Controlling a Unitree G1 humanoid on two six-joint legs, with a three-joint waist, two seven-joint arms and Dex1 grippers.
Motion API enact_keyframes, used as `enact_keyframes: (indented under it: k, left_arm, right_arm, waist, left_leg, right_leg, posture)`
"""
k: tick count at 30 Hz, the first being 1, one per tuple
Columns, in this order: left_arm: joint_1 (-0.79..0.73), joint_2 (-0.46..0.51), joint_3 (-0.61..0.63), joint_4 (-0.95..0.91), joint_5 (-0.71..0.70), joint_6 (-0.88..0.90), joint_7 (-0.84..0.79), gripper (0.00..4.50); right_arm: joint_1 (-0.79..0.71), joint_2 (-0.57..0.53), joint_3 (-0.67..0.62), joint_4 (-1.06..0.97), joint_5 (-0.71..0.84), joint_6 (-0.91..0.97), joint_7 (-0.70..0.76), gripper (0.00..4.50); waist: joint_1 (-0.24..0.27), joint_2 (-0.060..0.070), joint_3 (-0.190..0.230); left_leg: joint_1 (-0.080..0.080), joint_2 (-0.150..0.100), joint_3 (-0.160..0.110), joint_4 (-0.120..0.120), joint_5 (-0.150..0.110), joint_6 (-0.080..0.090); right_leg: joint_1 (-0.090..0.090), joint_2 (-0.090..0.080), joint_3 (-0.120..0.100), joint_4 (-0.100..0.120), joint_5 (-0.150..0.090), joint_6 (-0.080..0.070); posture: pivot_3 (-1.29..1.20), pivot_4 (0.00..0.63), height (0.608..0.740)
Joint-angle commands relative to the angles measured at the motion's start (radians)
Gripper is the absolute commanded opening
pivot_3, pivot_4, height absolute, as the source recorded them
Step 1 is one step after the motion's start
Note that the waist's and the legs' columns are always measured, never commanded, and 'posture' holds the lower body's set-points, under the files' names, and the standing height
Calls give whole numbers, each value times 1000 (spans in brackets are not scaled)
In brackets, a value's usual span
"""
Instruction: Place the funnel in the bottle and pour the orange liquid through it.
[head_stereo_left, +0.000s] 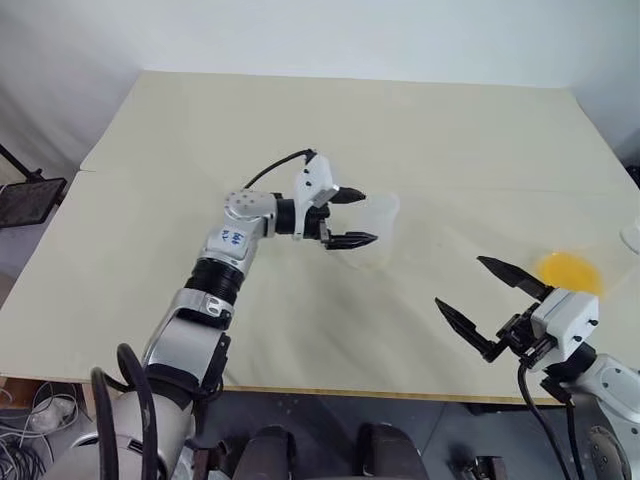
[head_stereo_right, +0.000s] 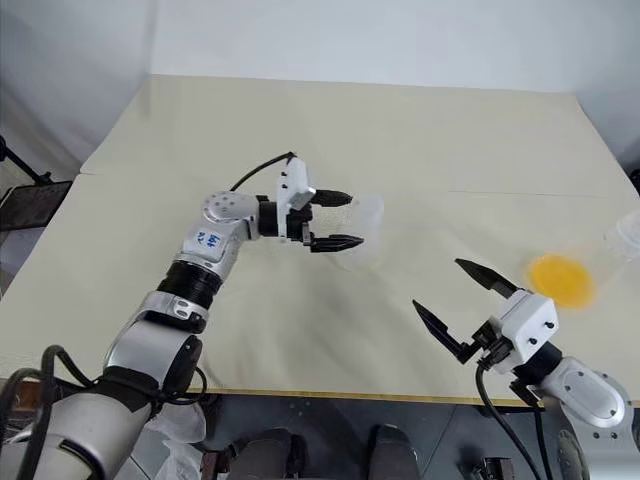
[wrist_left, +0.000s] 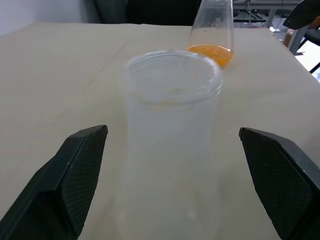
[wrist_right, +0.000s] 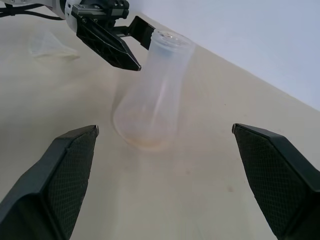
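Note:
The frosted cone-shaped bottle (head_stereo_left: 380, 222) stands upright at mid-table. My left gripper (head_stereo_left: 352, 217) is open, with one finger on each side of the bottle's neck and a gap to the glass on both sides, as the left wrist view shows around the bottle (wrist_left: 170, 145). The funnel (wrist_right: 49, 45), a small clear cone, lies on its side on the table left of the bottle (wrist_right: 150, 95). The orange liquid (head_stereo_left: 568, 270) sits in the bottom of a clear flask (wrist_left: 212, 22) to the right. My right gripper (head_stereo_left: 460, 281) hangs open and empty near the front edge, left of that flask.
The cream table (head_stereo_left: 300, 120) has bare room behind and between the two flasks. The flask of orange liquid stands near the table's right edge. A black stand (head_stereo_left: 25, 200) is off the table to the left.

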Motion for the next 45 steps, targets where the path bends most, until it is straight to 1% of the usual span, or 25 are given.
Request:
enact_keyframes:
  k: [1, 4, 7, 9, 11, 14, 15, 17, 19, 21, 25, 26, 28, 30, 33, 35, 38, 40, 43, 45]
  left_arm:
    - [10, 42, 41, -49, -23, -25, -27, 4482]
    - [36, 100, 111, -89, -62, -69, -35, 4482]
    - [123, 171, 194, -196, -143, -113, -96, 4482]
    - [220, 246, 238, -265, -156, -115, -101, 4482]
    - [338, 316, 298, -345, -172, -98, -73, 4482]
    - [524, 381, 391, -472, -209, -51, -15, 4482]
    - [565, 389, 408, -505, -217, -39, 3, 4482]
    - [732, 410, 493, -576, -222, -13, 66, 4482]
    - [889, 411, 588, -658, -235, 14, 135, 4482]
    - [1005, 404, 662, -722, -252, 33, 183, 4482]
    - [1192, 383, 744, -830, -281, 49, 222, 4482]
    - [1249, 364, 758, -882, -291, 57, 236, 4482]
    - [1312, 322, 760, -965, -314, 74, 275, 4482]
    - [1330, 295, 726, -1015, -318, 89, 301, 4482]
    - [1316, 254, 621, -1102, -301, 142, 367, 4482]
    - [1293, 240, 554, -1122, -253, 167, 420, 4482]
    - [1193, 177, 474, -1109, -195, 220, 568, 4482]
    - [1145, 147, 419, -1110, -181, 244, 603, 4482]
    - [1064, 121, 321, -1063, -121, 266, 646, 4482]
    - [1010, 91, 305, -1006, -102, 258, 689, 4482]
  right_arm:
    - [-12, -2, 5, -8, 12, -2, 6, 4500]
    - [-43, -10, 21, 22, 16, -7, 29, 4500]
    - [-89, -25, 40, 43, 35, 7, 62, 4500]
    - [-134, -39, 64, 59, 52, 23, 96, 4500]
    - [-182, -55, 96, 79, 61, 37, 138, 4500]
    - [-245, -67, 135, 108, 70, 49, 187, 4500]
    - [-257, -69, 139, 116, 71, 48, 198, 4500]
    - [-307, -71, 177, 139, 76, 53, 240, 4500]
    - [-359, -76, 222, 156, 79, 54, 296, 4500]
    - [-399, -78, 250, 161, 89, 74, 328, 4500]
    - [-449, -75, 280, 180, 89, 98, 356, 4500]
    - [-460, -73, 283, 194, 88, 99, 361, 4500]
    - [-472, -72, 282, 217, 86, 98, 369, 4500]
    - [-473, -74, 278, 227, 85, 97, 372, 4500]
    - [-463, -77, 272, 229, 82, 94, 373, 4500]
    - [-452, -79, 267, 224, 79, 93, 370, 4500]
    - [-425, -82, 252, 206, 74, 91, 353, 4500]
    - [-407, -82, 243, 193, 73, 93, 342, 4500]
    - [-376, -81, 228, 172, 70, 99, 320, 4500]
    - [-360, -80, 223, 162, 70, 103, 309, 4500]
  waist:
    - [0, 0, 0]
    - [-4, 0, 0]
    - [-23, 0, 0]
    - [-31, 0, 0]
    - [-39, 1, -1]
    - [-49, 1, -1]
    - [-48, 1, -1]
    - [-48, 1, 0]
    - [-48, 1, 0]
    - [-46, 1, 0]
    - [-33, 1, 0]
    - [-27, 1, 0]
    - [-21, 1, 0]
    - [-15, 1, 0]
    - [-6, 1, 0]
    - [-6, 1, 0]
    - [-5, 1, 0]
    - [-6, 1, -1]
    - [-10, 1, -1]
    - [-11, 1, -1]
  left_leg:
    - [0, 0, 0, 0, 0, 0]
    - [0, 0, 0, 0, 0, 0]
    - [0, 1, -1, 0, 0, 0]
    - [0, 1, -2, 0, 0, 0]
    - [2, 2, -4, -1, 0, 0]
    - [2, 2, -10, -1, 0, 0]
    - [2, 2, -10, 0, 0, 0]
    - [1, 1, -13, 1, 0, 0]
    - [1, 1, -13, 1, 0, 0]
    - [1, 1, -14, 0, 0, 0]
    - [1, 1, -16, 1, 0, 0]
    - [1, 2, -15, 1, 0, 0]
    - [2, 1, -16, 1, 0, 0]
    - [2, 2, -17, 1, 0, 0]
    - [2, 0, -17, 1, 0, 0]
    - [3, -1, -17, 1, 0, 0]
    - [4, -1, -16, 1, 0, 0]
    - [3, 0, -16, 1, 0, 0]
    - [4, -1, -16, 1, 0, 0]
    - [4, -1, -15, 1, 0, 0]
  right_leg:
    - [0, 0, 0, 0, 0, 0]
    - [0, 0, 0, 0, 0, 0]
    - [0, 0, 0, 0, 0, 0]
    - [0, 0, 0, 1, 0, 0]
    - [0, 0, 0, 1, 0, 0]
    - [0, 0, 0, 2, 0, 0]
    - [0, 0, 0, 2, 0, 0]
    - [1, 0, 0, 1, 0, 0]
    - [1, -1, 2, 2, 0, 0]
    - [2, -1, 1, 1, 0, 0]
    - [3, -1, 1, 0, 0, 0]
    - [4, -1, 2, 0, 0, 0]
    - [5, -2, 2, -1, 0, 0]
    - [6, -2, 3, -1, 0, 0]
    - [7, -2, 3, -2, 0, 0]
    - [7, -2, 3, -2, 0, 0]
    - [8, -1, 3, -2, 0, 0]
    - [8, -1, 3, -2, 0, 0]
    - [7, -1, 3, -1, 0, 0]
    - [7, -1, 3, -2, 0, 0]
  posture:
    - [0, 150, 740]
    - [0, 150, 740]
    - [0, 150, 740]
    - [0, 150, 740]
    - [0, 150, 740]
    - [0, 150, 740]
    - [0, 150, 740]
    - [0, 150, 740]
    - [0, 150, 740]
    - [0, 150, 740]
    - [0, 150, 740]
    - [0, 150, 740]
    - [0, 150, 740]
    - [0, 150, 740]
    - [0, 150, 740]
    - [0, 150, 740]
    - [0, 150, 740]
    - [0, 150, 740]
    - [0, 150, 740]
    - [0, 150, 740]
